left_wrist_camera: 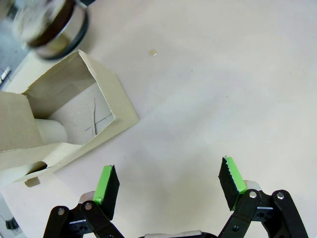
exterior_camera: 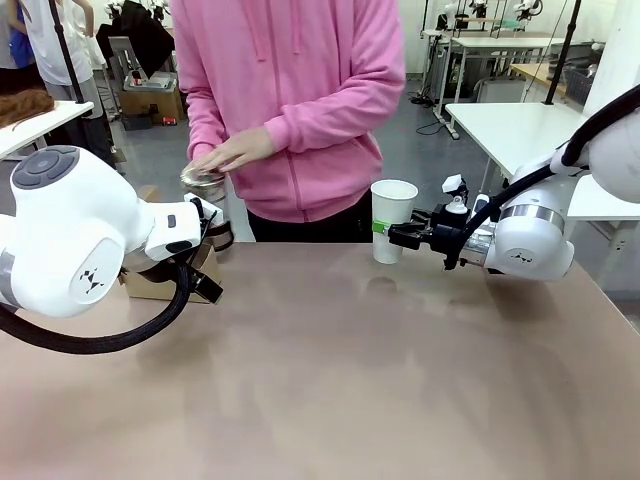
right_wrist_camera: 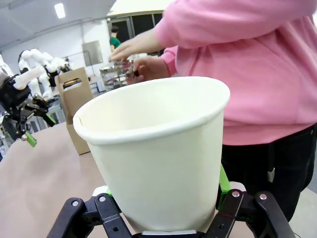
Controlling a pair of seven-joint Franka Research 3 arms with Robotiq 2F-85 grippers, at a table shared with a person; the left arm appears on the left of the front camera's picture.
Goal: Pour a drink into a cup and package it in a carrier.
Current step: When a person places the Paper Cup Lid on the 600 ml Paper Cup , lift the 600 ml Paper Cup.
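Note:
The white paper cup (exterior_camera: pixel 392 218) is held above the table's far edge, in front of the person, and my right gripper (exterior_camera: pixel 402 236) is shut on its lower part. In the right wrist view the cup (right_wrist_camera: pixel 158 148) sits between the green pads, and I see nothing inside it from this low angle. The person holds the glass carafe (exterior_camera: pixel 204 180) with the dark drink (left_wrist_camera: pixel 53 30) in both hands, above the brown cardboard carrier (left_wrist_camera: pixel 64 114). My left gripper (left_wrist_camera: pixel 168 181) hangs open over bare table right beside the carrier (exterior_camera: pixel 150 287), with nothing between its fingers.
The tan table (exterior_camera: pixel 330 380) has free room across its middle and front. Something white and rounded (left_wrist_camera: pixel 49 131) shows inside one carrier pocket. White tables (exterior_camera: pixel 500 125) stand beyond the far right corner.

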